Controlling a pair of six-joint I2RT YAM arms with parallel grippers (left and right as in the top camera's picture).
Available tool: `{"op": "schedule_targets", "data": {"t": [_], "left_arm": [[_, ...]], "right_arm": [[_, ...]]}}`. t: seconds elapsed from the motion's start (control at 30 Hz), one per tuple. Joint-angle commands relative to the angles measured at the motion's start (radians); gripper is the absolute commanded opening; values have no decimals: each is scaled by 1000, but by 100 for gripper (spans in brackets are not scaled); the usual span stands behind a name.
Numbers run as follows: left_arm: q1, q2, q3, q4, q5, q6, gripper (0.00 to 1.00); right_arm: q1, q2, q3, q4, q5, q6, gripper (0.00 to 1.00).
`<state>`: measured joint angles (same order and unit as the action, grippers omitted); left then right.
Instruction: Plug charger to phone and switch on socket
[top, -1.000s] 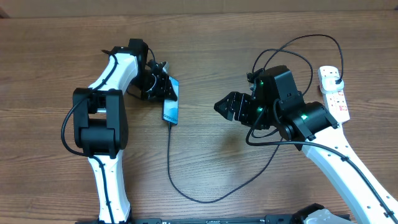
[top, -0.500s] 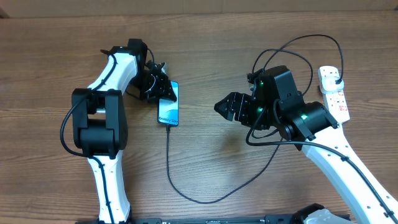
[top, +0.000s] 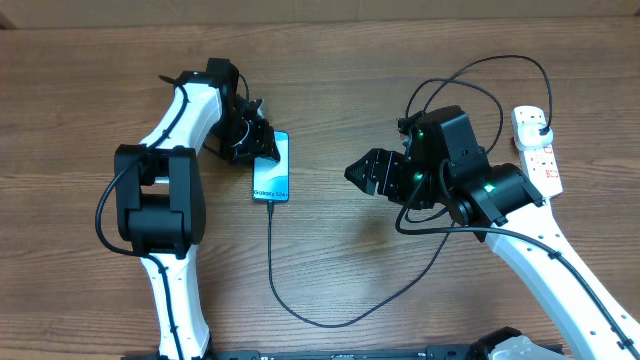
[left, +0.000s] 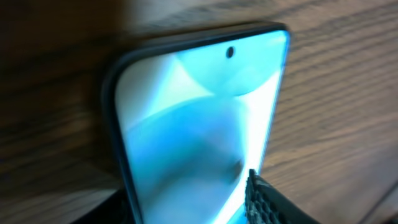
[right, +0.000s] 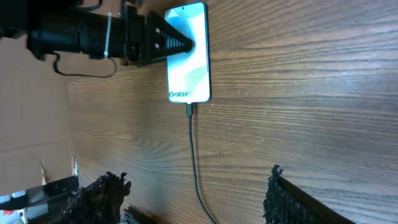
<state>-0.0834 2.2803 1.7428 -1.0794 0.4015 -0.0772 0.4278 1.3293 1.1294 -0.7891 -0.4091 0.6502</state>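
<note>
The phone (top: 272, 168) lies flat on the wooden table, its blue screen lit. It also shows in the left wrist view (left: 199, 124) and the right wrist view (right: 188, 56). My left gripper (top: 258, 142) (left: 186, 208) is part open at the phone near its top end. The charger (top: 272, 260) has its connector tip in the phone's bottom end. Its thin black cable loops toward the table's front and up to the socket (top: 541, 158), a white strip at the far right. My right gripper (top: 365, 172) (right: 193, 186) is open and empty, right of the phone, above the cable (right: 193, 143).
The charger's white plug (top: 540, 128) sits in the socket's far end. Slack cable (top: 500, 65) arcs above the right arm. The left arm's links (top: 160, 200) stand left of the phone. A brown wall runs along the table's far edge.
The phone has turned from standing tilted on its edge to lying flat, screen up, with my left gripper still at its top end. The right arm has not moved.
</note>
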Motion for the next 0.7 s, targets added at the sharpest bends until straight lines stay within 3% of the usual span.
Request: {"op": "schedule_targets", "data": {"t": [0.0,0.33,0.47,0.67], "left_arm": [[5,39,-13,15,-235,-16,58],[9,17,53,-23,-281,3,54],[13,-70,238,-102,-280,2,56],[5,-228,511,-163,-264,-2,67]], "right_arm": [[-3,3,3,-7,28,-13,75],[-15,2,6,-16,36,-35,72],[-105,-1,44,-67,38,-58,56],[-291,-11,101,-134,26,-84,30]]}}
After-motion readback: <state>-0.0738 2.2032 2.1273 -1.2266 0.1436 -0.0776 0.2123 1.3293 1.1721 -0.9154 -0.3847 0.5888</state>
